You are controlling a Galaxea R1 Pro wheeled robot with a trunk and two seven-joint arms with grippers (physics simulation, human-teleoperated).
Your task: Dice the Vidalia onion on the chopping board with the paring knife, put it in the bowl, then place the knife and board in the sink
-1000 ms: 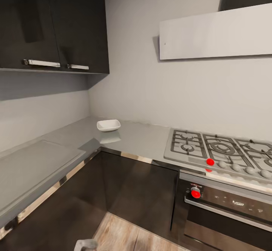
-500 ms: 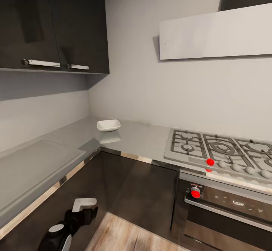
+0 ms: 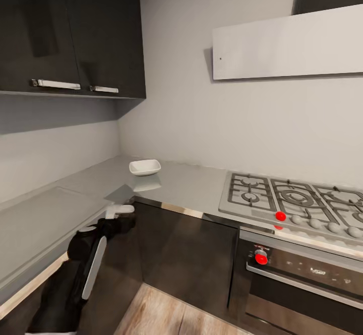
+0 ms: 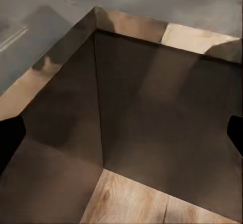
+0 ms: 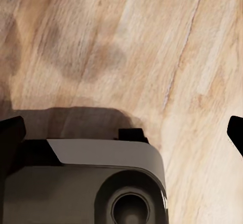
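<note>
Raised from the lower edge of the head view within a second, our left arm now reaches up the lower left of the frame, its left tool (image 3: 121,213) level with the pale front edge of the table (image 3: 186,186) at the inner corner. In the left wrist view the two dark fingertips (image 4: 10,138) sit far apart at the frame's sides with nothing between them, so that tool is spread and empty; we judge it lifted this way to clear the edge before any reach. Our right tool (image 5: 121,133) hangs low over the wooden floor (image 5: 152,42) beside the robot's base (image 5: 86,183), fingers likewise wide and empty, seemingly parked. Beyond the corner, at centre frame, the bowl (image 3: 145,167) waits on the table, well apart from the left tool and left of the gas hob (image 3: 297,201). At the far left lies a flat recessed panel (image 3: 45,219), probably the sink's drainer side. Onion, knife and board are still to be found.
</note>
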